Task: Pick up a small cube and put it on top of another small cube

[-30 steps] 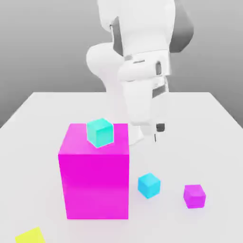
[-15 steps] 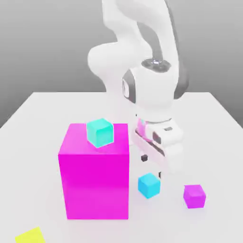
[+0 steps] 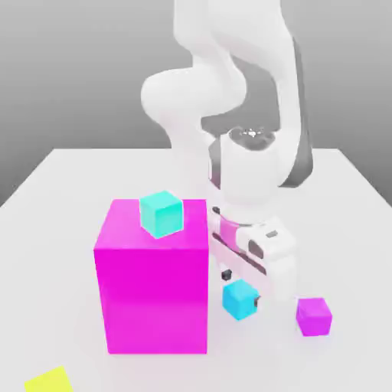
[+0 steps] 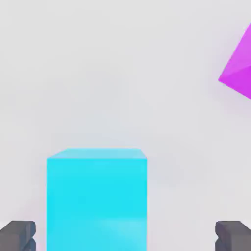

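The small sky-blue cube [image 3: 240, 298] [image 4: 96, 196] rests on the white table [image 3: 76, 184], just to the exterior view's right of the big magenta cube [image 3: 153, 283]. My gripper [image 3: 241, 285] [image 4: 125, 236] has come down over it and stands open. Its dark fingertips [image 4: 17, 235] straddle the cube with a gap on each side, the cube nearer one finger than the other. A turquoise small cube [image 3: 161, 213] sits on top of the big magenta cube. A small magenta cube [image 3: 314, 316] [image 4: 240, 68] lies on the table to the exterior view's right of the sky-blue one.
A flat yellow piece [image 3: 48, 380] lies at the table's front, toward the exterior view's left. The big magenta cube's side wall stands close beside the hand. The white arm [image 3: 245, 176] rises behind the cubes.
The arm has swung forward and lowered from behind the big magenta cube down onto the sky-blue cube. The fingers stayed open. No cube has moved.
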